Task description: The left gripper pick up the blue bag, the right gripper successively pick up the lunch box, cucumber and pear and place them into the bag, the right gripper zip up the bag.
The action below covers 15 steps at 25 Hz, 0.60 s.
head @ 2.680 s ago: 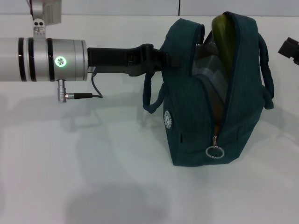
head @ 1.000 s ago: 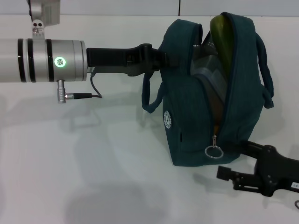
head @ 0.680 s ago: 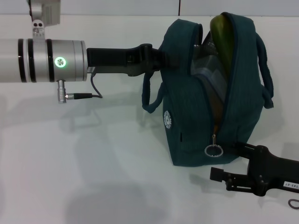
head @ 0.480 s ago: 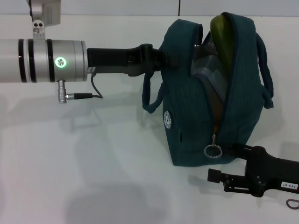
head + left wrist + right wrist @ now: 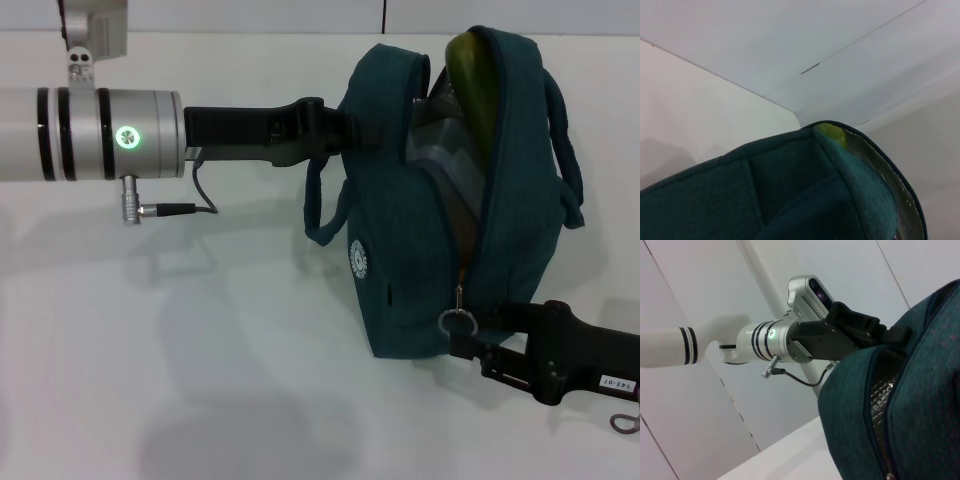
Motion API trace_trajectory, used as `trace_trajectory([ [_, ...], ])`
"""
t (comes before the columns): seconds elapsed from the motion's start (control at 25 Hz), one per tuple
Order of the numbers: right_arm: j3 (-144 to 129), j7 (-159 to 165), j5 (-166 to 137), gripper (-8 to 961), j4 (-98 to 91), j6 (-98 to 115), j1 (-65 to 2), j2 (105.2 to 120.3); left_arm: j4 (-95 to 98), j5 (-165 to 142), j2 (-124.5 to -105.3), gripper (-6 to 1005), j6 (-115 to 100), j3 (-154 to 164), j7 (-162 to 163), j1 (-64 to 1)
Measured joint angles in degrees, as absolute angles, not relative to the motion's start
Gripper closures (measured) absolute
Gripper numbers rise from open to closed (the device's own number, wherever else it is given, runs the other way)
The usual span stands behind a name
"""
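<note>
- Zipping is the step in hand, by my reading: the blue bag [image 5: 440, 200] stands upright on the tabletop [image 5: 200, 380] with its mouth gaping and the zipper run down to the near, low end.
- Inside the opening, the cucumber [image 5: 470, 70] stands on end, its long axis near vertical and its tip poking out at the bag's top; a clear container, probably the lunch box [image 5: 440, 150], shows behind it. The pear I cannot make out.
- The ring pull [image 5: 457, 321] hangs at the bottom of the zipper, right at the tip of the right tool [image 5: 470, 345], which reaches in low from the bag's near side. Whether its fingers have the ring I cannot tell.
- The left tool [image 5: 335, 125] is at the bag's far upper side, seemingly clamped on the fabric or handle there, steadying it.
- Next, the right tool needs a firm pinch on the ring, then a pull up along the zipper's curve.
</note>
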<state>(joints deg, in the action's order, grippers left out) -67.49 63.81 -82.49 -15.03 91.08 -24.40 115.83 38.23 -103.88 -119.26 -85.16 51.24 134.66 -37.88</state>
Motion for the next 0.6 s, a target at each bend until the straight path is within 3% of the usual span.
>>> trace_trajectory([
  [0.16, -67.5, 63.8, -82.7, 439, -15.0, 90.8, -24.5, 115.84, 38.2, -103.9, -119.26, 937, -85.2, 51.2, 134.6, -37.8],
  [0.6, -67.6, 63.9, -82.8, 877, -15.0, 89.8, -24.6, 115.84, 38.2, -103.9, -119.26, 934, -85.3, 51.2, 134.5, -37.9],
])
